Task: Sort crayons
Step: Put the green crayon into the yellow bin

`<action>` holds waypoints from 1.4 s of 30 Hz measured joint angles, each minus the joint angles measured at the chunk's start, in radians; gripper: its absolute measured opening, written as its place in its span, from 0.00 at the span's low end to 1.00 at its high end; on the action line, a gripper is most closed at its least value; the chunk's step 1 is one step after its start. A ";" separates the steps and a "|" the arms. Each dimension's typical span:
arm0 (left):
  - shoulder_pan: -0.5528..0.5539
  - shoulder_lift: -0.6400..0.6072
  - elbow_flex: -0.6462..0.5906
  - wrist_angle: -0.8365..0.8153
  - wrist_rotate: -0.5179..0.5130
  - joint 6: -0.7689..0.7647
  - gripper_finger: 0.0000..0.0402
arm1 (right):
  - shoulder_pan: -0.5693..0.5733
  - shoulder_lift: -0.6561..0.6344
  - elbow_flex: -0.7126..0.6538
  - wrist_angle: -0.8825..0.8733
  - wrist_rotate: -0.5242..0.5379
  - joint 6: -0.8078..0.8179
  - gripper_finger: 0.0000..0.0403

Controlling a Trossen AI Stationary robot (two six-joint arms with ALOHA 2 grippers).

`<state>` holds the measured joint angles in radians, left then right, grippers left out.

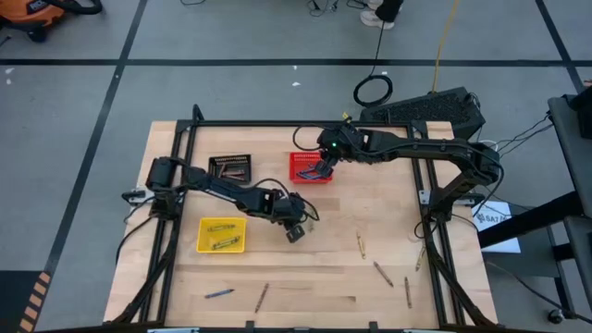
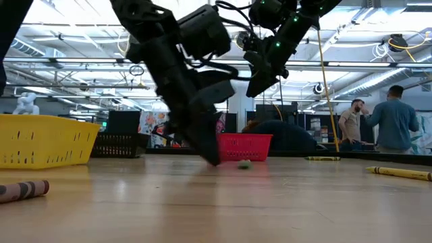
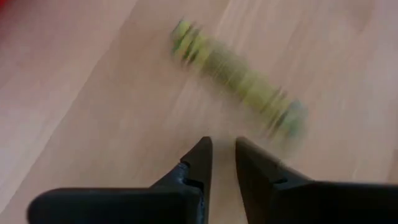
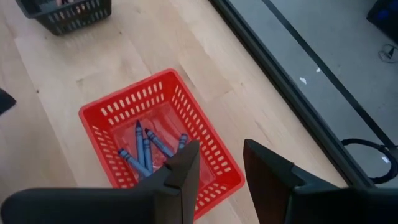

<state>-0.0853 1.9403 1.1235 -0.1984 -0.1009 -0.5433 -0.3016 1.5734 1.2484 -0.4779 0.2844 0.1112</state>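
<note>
A yellow-green crayon (image 3: 239, 81) lies flat on the wooden table, just ahead of my left gripper (image 3: 224, 148). That gripper (image 1: 296, 233) is low over the table's middle, right of the yellow basket (image 1: 202, 242). Its fingers stand a little apart with nothing between them. My right gripper (image 4: 221, 163) hangs open above the red basket (image 4: 99, 115), which holds several blue crayons (image 4: 146, 149). The yellow basket holds a few crayons (image 1: 222, 228). Loose crayons (image 1: 361, 245) lie on the table's right and near parts.
A black basket (image 1: 229, 168) stands left of the red one at the back. A blue crayon (image 1: 219, 294) and a brown one (image 1: 262, 296) lie near the front edge. Black frame rails (image 1: 185, 139) run along the table's sides. People (image 2: 378, 125) stand in the room beyond.
</note>
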 joint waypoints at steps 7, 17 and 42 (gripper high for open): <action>0.000 0.021 0.003 0.025 -0.007 0.000 0.16 | 0.000 0.000 0.000 -0.006 0.000 0.000 0.28; 0.000 0.010 0.001 0.043 -0.032 0.080 0.16 | 0.000 -0.005 0.021 -0.324 -0.021 0.040 0.28; 0.020 0.008 0.072 0.022 -0.035 0.272 0.16 | 0.273 -0.012 -0.331 -0.412 -0.337 0.496 0.28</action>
<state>-0.0654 1.9484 1.1957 -0.1760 -0.1360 -0.2718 -0.0286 1.5610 0.9169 -0.8902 -0.0529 0.6073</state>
